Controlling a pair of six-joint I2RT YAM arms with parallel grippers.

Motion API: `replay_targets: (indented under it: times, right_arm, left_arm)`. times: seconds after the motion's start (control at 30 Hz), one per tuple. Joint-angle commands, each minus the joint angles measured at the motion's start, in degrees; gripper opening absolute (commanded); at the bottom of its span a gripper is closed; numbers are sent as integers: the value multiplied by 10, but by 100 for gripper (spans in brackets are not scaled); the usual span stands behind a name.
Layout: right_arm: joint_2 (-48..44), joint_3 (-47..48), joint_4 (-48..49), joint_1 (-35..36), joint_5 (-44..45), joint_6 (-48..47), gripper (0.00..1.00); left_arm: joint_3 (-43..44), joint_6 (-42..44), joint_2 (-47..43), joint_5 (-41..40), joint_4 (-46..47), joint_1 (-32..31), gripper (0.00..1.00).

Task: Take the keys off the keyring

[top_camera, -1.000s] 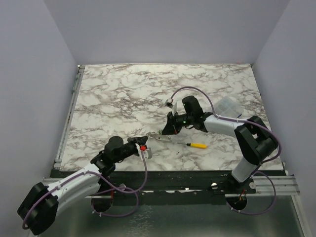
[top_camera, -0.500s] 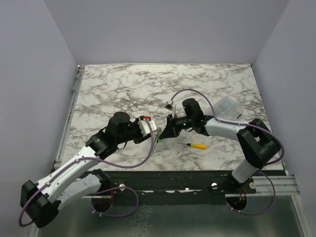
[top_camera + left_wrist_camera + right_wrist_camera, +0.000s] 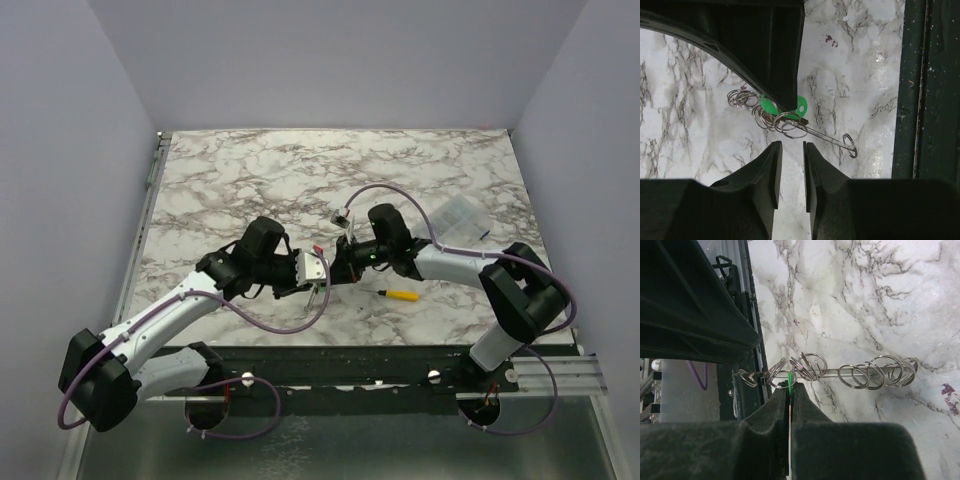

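Observation:
The keyring (image 3: 850, 372) is a thin metal rod strung with several silvery rings, held just above the marble table. My right gripper (image 3: 790, 390) is shut on the green-headed key (image 3: 789, 381), seen edge-on at the left end of the ring cluster. In the left wrist view the green key head (image 3: 800, 106) peeks out beside the right gripper's dark finger (image 3: 775, 55), with the keyring (image 3: 785, 122) below it. My left gripper (image 3: 791, 147) is open with a narrow gap and empty, its tips just short of the rings. In the top view the left gripper (image 3: 312, 270) and right gripper (image 3: 336, 266) face each other closely.
A yellow-handled screwdriver (image 3: 401, 295) lies on the table near the right arm. A clear plastic box (image 3: 463, 214) sits at the right. The table's dark front rail (image 3: 925, 100) is close by the keyring. The left arm's body (image 3: 690, 300) fills the right wrist view's upper left.
My left arm has moved a little and its gripper has opened slightly beside the keyring. My right gripper has kept its hold and shifted slightly toward the table's front edge.

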Motion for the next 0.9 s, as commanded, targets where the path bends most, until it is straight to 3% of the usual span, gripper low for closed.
replay_targets:
  times: [0.0, 0.27, 0.67, 0.87]
  right_arm:
    - [-35, -19, 18, 11, -19, -12, 1]
    - [-52, -31, 22, 25, -14, -27, 1]
    - [-52, -34, 32, 31, -14, -36, 0]
    - [-54, -35, 31, 32, -9, -34, 1]
  left_arm:
    - [22, 100, 29, 74, -16, 9, 28]
    - [13, 212, 46, 114, -22, 18, 30]
    - [7, 218, 67, 120, -10, 18, 35]
    - [3, 193, 78, 112, 3, 18, 29]
